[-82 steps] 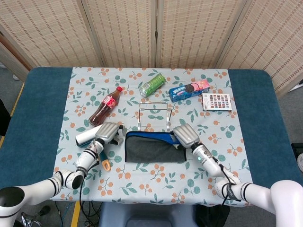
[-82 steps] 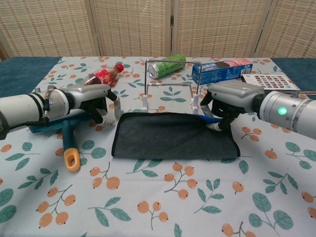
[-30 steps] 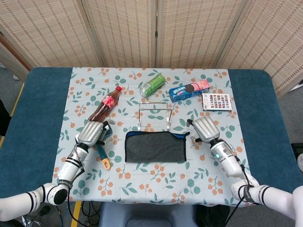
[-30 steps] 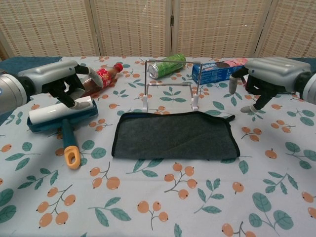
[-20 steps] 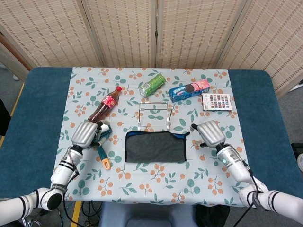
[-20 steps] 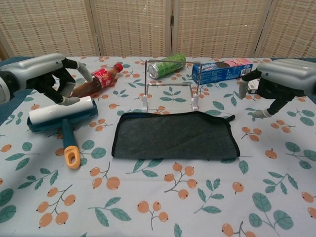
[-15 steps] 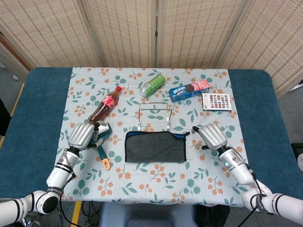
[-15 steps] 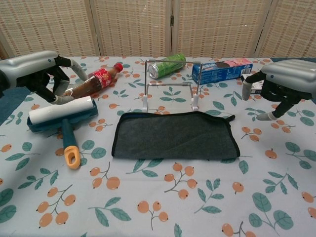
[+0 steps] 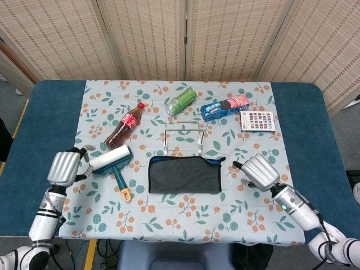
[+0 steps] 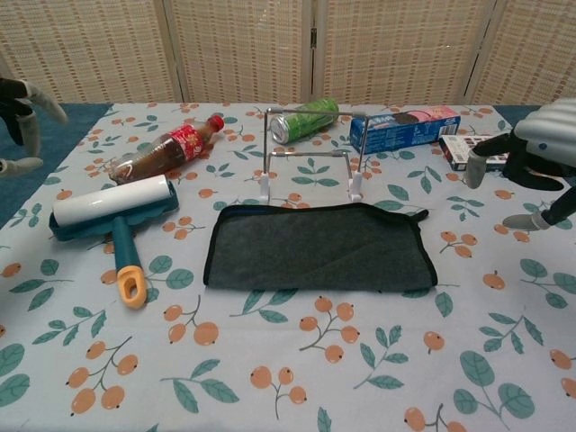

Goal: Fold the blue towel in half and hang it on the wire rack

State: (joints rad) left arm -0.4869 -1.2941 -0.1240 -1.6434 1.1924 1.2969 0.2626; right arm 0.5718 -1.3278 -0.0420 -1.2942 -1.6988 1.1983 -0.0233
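The blue towel [image 9: 184, 174] [image 10: 319, 246] lies folded flat on the tablecloth, dark grey side up with a blue edge showing. Just behind it stands the wire rack [image 9: 184, 138] [image 10: 309, 168], bare. My left hand [image 9: 66, 167] [image 10: 18, 121] hovers at the table's left edge, well apart from the towel, fingers loosely curled and holding nothing. My right hand [image 9: 260, 172] [image 10: 531, 157] is to the right of the towel, clear of it, fingers spread and empty.
A lint roller [image 9: 113, 160] [image 10: 112, 214] lies left of the towel, a cola bottle [image 9: 125, 125] behind it. A green can [image 9: 181, 100], a biscuit box [image 9: 225, 107] and a small patterned box [image 9: 257, 121] sit behind the rack.
Both hands have drawn back outward and toward the near edge, the left past the lint roller, the right away from the towel's right end. The towel stays folded and still.
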